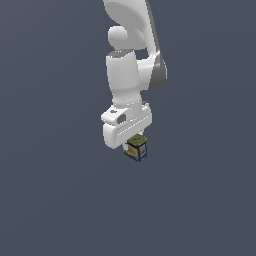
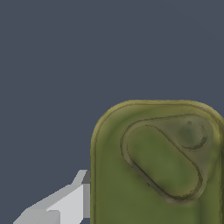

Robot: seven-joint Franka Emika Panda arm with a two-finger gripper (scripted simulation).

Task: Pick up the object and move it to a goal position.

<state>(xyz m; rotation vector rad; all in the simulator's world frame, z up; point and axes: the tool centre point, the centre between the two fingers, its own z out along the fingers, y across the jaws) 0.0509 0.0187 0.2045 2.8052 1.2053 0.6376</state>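
Note:
The tin can [image 1: 137,149], dark blue and yellow with an olive-green rim, sits right under the white hand of my gripper [image 1: 134,145] in the middle of the exterior view. The fingers are mostly hidden behind the hand and the can. In the wrist view the can's olive-green lid [image 2: 157,166] with its pull-tab imprint fills much of the picture, very close to the camera. One grey finger [image 2: 70,203] presses against the can's side; the other finger is out of the picture. The gripper is shut on the can.
A plain dark grey-blue surface [image 1: 50,200] fills the background in both views. The white arm [image 1: 127,70] rises straight above the gripper. No other objects or goal marker show.

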